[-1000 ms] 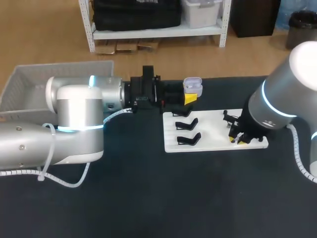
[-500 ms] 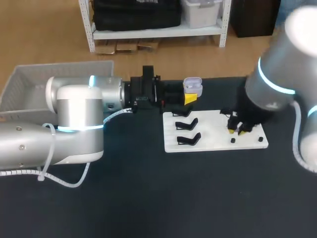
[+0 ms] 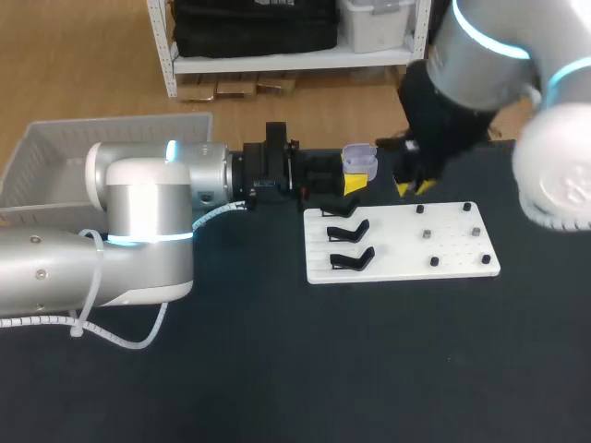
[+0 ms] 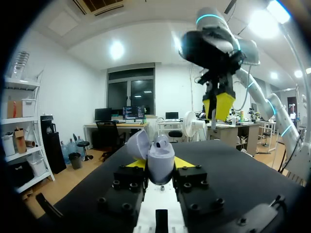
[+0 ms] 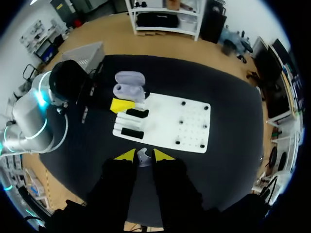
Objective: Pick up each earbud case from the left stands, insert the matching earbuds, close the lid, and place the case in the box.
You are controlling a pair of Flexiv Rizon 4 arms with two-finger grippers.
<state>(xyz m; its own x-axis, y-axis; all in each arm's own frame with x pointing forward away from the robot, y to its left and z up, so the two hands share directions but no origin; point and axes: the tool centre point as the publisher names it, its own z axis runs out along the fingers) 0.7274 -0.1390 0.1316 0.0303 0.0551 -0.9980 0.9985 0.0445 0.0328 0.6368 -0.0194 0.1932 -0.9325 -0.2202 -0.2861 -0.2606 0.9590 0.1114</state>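
Note:
A lavender earbud case [image 3: 359,159] with its lid up is held above the table's back edge, my left gripper [image 3: 355,182] shut on it. In the left wrist view the case [image 4: 162,156] stands upright between the yellow fingertips [image 4: 186,163], the lid [image 4: 138,144] tilted back and one earbud seated inside. My right gripper [image 3: 415,187] hangs just right of the case, above the back edge of the white board [image 3: 462,261]. In the right wrist view it [image 5: 143,154] is shut on a small white earbud [image 5: 142,158], high over the board [image 5: 165,126] and case [image 5: 128,84].
Three black stands [image 3: 349,231] line the board's left side, and small black pegs [image 3: 427,234] dot its right half. A pale mesh basket [image 3: 55,152] sits at the back left, partly hidden by my left arm.
My right arm has lifted off the board's right pegs and swung back and left with the earbud, ending beside the held case. The left arm and case have not moved.

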